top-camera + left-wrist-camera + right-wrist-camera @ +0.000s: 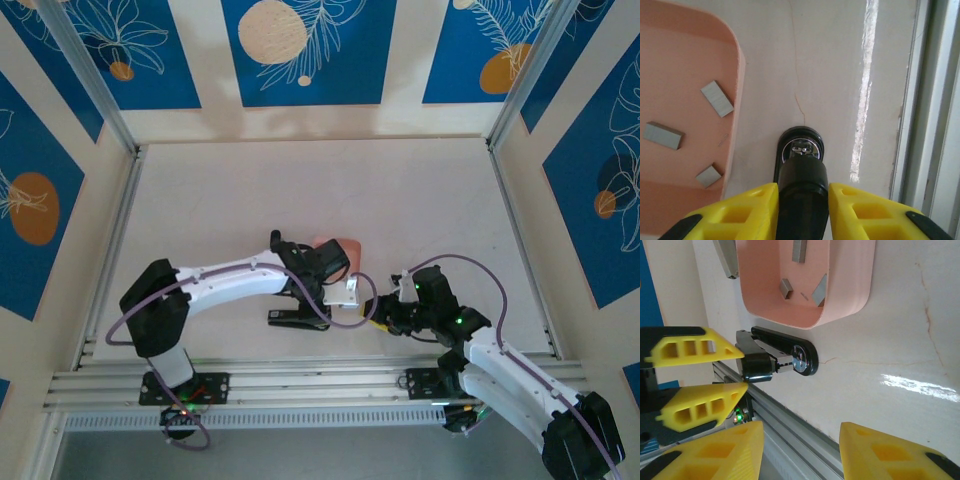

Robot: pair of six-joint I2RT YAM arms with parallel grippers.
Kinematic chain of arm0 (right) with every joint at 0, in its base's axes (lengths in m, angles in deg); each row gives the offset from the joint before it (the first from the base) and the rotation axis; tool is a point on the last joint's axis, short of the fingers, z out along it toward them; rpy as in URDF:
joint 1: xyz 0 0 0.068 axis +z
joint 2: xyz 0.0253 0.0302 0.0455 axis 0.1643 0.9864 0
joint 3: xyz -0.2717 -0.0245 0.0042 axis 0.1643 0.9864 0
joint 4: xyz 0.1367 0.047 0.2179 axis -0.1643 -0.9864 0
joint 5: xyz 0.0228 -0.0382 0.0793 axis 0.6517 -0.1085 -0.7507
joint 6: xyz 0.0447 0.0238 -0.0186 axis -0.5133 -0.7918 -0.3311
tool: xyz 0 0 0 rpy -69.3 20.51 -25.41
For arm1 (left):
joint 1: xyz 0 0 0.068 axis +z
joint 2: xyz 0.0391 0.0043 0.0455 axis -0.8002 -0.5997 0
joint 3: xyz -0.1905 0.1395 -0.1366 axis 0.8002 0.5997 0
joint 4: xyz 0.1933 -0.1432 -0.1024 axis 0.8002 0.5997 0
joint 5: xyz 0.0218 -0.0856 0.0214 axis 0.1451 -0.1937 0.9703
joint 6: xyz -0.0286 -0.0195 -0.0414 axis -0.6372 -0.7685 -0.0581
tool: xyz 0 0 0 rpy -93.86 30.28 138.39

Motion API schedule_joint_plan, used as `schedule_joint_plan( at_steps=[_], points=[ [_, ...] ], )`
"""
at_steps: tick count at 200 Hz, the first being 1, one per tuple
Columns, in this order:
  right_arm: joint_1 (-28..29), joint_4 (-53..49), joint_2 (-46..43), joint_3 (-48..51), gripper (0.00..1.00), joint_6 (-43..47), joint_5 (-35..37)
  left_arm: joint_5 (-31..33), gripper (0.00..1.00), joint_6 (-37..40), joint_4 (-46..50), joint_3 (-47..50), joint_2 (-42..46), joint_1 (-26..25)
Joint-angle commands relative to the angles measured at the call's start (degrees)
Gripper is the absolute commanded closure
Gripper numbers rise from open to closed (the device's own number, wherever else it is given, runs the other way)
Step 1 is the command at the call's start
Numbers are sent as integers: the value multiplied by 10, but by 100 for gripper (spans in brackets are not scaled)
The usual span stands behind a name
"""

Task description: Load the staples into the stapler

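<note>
The black stapler [800,150] lies on the table beside the pink tray [737,75], its top arm raised off the base. My left gripper [803,187] is shut on that top arm, a yellow finger pressed against each side. Three short grey strips of staples [717,98] lie loose in the tray. In the right wrist view the stapler [790,352] sits under the tray [840,310], with the left gripper [744,369] round its black top. My right gripper [801,427] hangs open just right of the stapler's head, with nothing between its fingers.
An aluminium rail [790,435] runs along the near table edge, close to the stapler [298,318]. From above, the tray [340,247] is partly covered by the left wrist, and the right gripper [378,312] sits close beside it. Bare table stretches to the back.
</note>
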Motion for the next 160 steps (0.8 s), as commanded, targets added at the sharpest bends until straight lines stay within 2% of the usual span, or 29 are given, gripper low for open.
schedule_joint_plan(
  at_steps=[1, 91, 106, 135, 160],
  points=[
    [0, -16, -5, -13, 55, 11, -7, -5, 71, 1, 7, 24, -18, 5],
    [-1, -15, -5, -14, 55, 12, -5, -11, 74, -7, -13, 46, -28, 7],
    [-1, -16, -5, -15, 55, 13, -4, -13, 67, -14, -21, 44, -9, 7],
    [-1, -22, -5, -20, 54, 17, 1, -8, 47, -16, -40, 48, 56, 10],
    [-1, -24, -5, -21, 51, 21, 6, 10, 35, 1, -62, 88, 126, 21]
  ],
)
